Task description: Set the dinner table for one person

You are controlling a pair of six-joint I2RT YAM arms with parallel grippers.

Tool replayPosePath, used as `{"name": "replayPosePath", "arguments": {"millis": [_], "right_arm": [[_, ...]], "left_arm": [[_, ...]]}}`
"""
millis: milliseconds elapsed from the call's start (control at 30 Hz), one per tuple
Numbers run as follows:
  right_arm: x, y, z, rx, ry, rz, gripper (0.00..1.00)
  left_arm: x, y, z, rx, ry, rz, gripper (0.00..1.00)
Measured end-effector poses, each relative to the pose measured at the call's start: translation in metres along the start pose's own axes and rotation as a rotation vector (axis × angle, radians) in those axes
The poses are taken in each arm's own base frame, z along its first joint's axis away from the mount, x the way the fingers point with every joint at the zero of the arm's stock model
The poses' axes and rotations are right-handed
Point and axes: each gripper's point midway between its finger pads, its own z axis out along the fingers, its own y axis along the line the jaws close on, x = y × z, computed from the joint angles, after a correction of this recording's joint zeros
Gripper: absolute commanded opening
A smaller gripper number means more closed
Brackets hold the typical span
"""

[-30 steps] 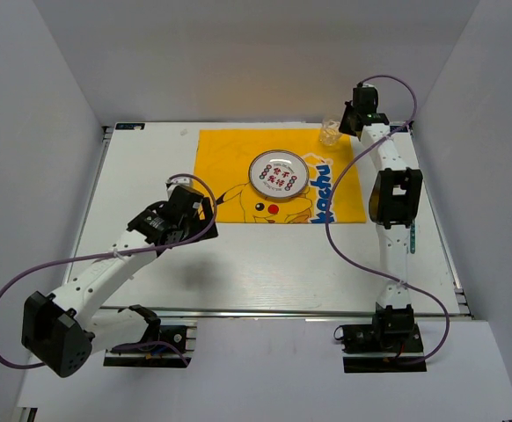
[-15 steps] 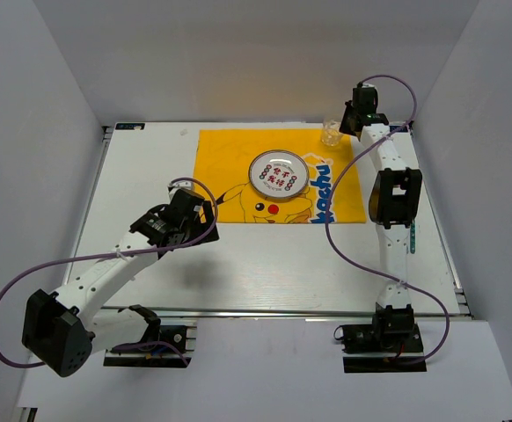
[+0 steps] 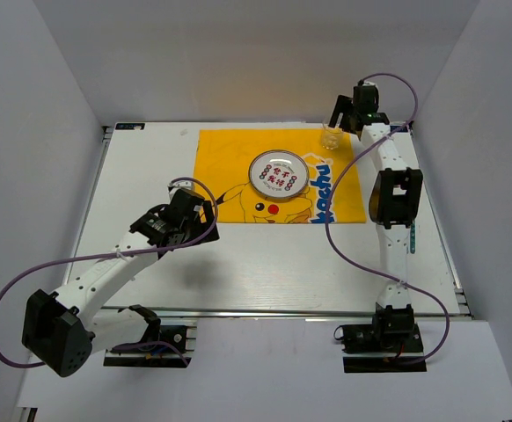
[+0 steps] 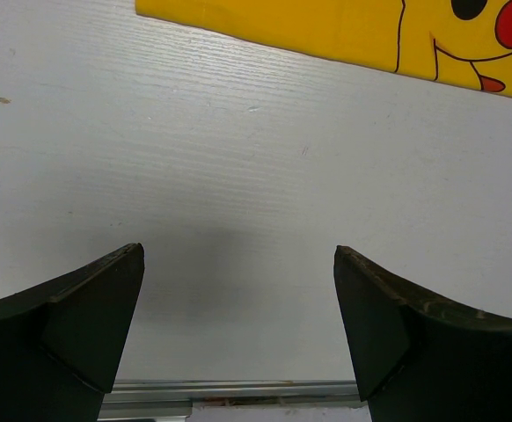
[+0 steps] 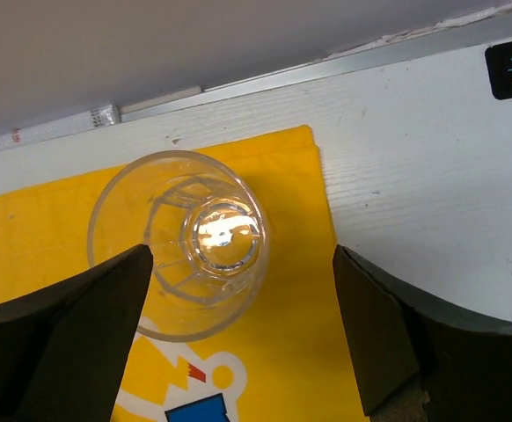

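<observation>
Left gripper (image 4: 238, 253), nearest the arm bases, hangs over bare table (image 4: 238, 158) just short of the mat (image 4: 326, 26). Its fingers are spread wide with nothing between them; judged idle, kept clear of the setting. Table runs under both arms out to the far wall and carries the yellow mat on its far half. Plate (image 3: 276, 172) lies flat at mid-mat, the centre of one place. Glass (image 5: 186, 237) stands upright, mouth up, on the mat's far right corner, beyond and right of the plate, where a drink belongs. Right gripper (image 5: 241, 251) straddles only the glass's right wall, fingers wide apart, no squeeze; light contact on one side cannot be ruled out. Setting judged part done: only plate and glass laid.
</observation>
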Motion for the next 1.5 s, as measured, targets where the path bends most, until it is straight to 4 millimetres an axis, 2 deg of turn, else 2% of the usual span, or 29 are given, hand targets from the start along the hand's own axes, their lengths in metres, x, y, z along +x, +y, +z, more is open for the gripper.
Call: {"name": "replayPosePath", "arguments": {"millis": [67, 133, 200, 267, 367, 400, 467, 533, 567, 633, 700, 867, 1000, 1100, 1267, 1500], "right_arm": [[-0.009, 0.002, -0.008, -0.005, -0.014, 0.005, 0.89], [-0.025, 0.005, -0.025, -0.01, -0.04, 0.008, 0.89], [-0.048, 0.008, -0.057, -0.019, -0.078, 0.012, 0.89], [-0.066, 0.007, -0.101, -0.027, -0.109, 0.015, 0.89], [-0.078, 0.003, -0.173, -0.081, -0.144, 0.019, 0.89], [-0.069, -0.001, -0.194, -0.106, -0.133, 0.016, 0.89], [-0.035, -0.014, -0.225, -0.131, -0.12, 0.013, 0.89], [0.026, -0.044, -0.24, -0.084, -0.038, 0.03, 0.89], [0.058, -0.059, -0.244, -0.045, 0.015, 0.041, 0.89], [0.11, -0.084, -0.248, 0.03, 0.127, 0.06, 0.89], [0.135, -0.105, -0.249, 0.11, 0.192, 0.077, 0.89], [0.137, -0.142, -0.254, 0.245, 0.155, 0.096, 0.89], [0.155, -0.16, -0.257, 0.278, 0.171, 0.106, 0.89], [0.163, -0.165, -0.244, 0.258, 0.186, 0.099, 0.89], [0.191, -0.173, -0.228, 0.252, 0.251, 0.081, 0.88], [0.204, -0.192, -0.215, 0.273, 0.305, 0.03, 0.86]], "left_arm": [[0.0, 0.0, 0.0, -0.001, -0.001, 0.0, 0.98], [0.0, 0.002, -0.001, -0.01, -0.001, 0.001, 0.98], [0.002, 0.006, -0.002, -0.025, 0.004, 0.006, 0.98], [0.002, 0.009, -0.004, -0.038, 0.01, 0.021, 0.98], [-0.005, 0.011, -0.01, -0.056, 0.01, 0.056, 0.98], [-0.008, 0.011, -0.012, -0.064, 0.004, 0.062, 0.98], [-0.013, 0.013, -0.013, -0.076, -0.011, 0.071, 0.98], [-0.013, 0.013, -0.014, -0.069, -0.013, 0.085, 0.98], [-0.012, 0.012, -0.014, -0.061, -0.017, 0.09, 0.98], [-0.01, 0.012, -0.015, -0.046, -0.011, 0.104, 0.98], [-0.009, 0.009, -0.015, -0.031, -0.009, 0.118, 0.98], [-0.005, 0.001, -0.016, 0.017, 0.002, 0.151, 0.98], [-0.008, -0.003, -0.024, 0.059, -0.023, 0.156, 0.98], [-0.013, -0.008, -0.031, 0.099, -0.052, 0.156, 0.98], [-0.01, -0.011, -0.031, 0.124, -0.042, 0.174, 0.98], [-0.007, -0.015, -0.029, 0.142, -0.024, 0.192, 0.98]]}}
